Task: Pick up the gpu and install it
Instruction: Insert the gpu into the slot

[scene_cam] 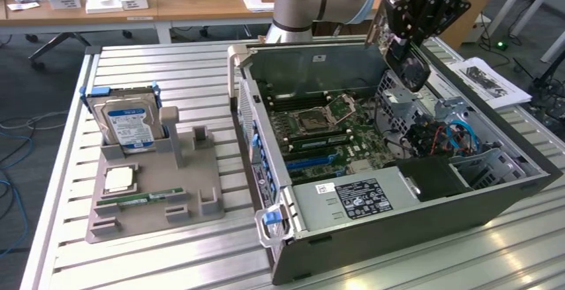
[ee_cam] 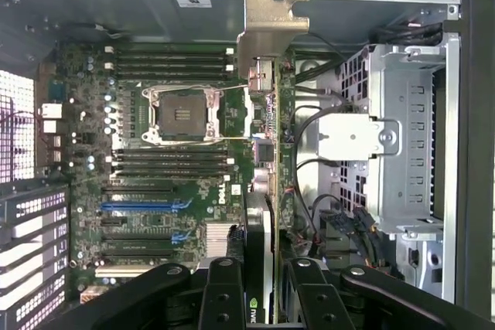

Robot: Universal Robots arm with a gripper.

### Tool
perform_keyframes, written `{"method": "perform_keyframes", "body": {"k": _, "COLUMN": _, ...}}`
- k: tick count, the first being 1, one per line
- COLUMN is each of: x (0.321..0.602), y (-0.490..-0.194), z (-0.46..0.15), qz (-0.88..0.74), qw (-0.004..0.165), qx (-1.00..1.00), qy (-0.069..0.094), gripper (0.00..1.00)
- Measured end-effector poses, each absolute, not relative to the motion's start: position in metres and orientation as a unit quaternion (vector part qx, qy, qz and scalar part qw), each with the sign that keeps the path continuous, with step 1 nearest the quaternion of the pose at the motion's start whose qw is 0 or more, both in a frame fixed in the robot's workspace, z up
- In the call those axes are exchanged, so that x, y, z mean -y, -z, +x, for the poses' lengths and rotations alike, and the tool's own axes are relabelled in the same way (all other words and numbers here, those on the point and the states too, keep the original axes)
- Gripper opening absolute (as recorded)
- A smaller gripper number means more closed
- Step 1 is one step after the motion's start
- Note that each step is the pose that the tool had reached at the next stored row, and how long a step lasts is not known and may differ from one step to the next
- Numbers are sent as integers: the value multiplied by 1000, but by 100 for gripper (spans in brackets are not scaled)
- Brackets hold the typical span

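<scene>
My gripper [scene_cam: 403,38] hangs over the open computer case [scene_cam: 494,200], shut on the gpu [scene_cam: 408,65]. The gpu is a dark card with a pale metal bracket, held on edge above the case's far right part. In the wrist view the gpu [ee_cam: 267,191] runs edge-on away from my gripper [ee_cam: 267,272], between the two black fingers [ee_cam: 223,291]. Its bracket [ee_cam: 267,28] points at the case's far side. Under the card lies the green motherboard [ee_cam: 170,152] with its blue expansion slots [ee_cam: 147,206]. The card is above the board and touches none of it.
On the exterior view's left a grey fixture [scene_cam: 198,171] holds a silver hard drive with a blue label [scene_cam: 128,124], a processor chip [scene_cam: 119,179] and a green memory stick [scene_cam: 141,198]. Inside the case are a metal drive cage [ee_cam: 402,137], cables and a power supply [scene_cam: 353,197].
</scene>
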State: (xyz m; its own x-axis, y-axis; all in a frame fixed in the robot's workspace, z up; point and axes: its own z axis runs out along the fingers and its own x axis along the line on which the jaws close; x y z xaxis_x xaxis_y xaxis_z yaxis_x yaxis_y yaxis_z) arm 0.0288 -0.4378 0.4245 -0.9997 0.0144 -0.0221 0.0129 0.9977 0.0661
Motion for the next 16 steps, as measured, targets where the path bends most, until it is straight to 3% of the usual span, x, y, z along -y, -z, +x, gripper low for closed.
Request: {"method": "perform_keyframes", "body": {"k": 16, "x": 438, "y": -424, "z": 29, "qz": -91, "qw": 8, "qx": -995, "qy": -34, "gripper": 27}}
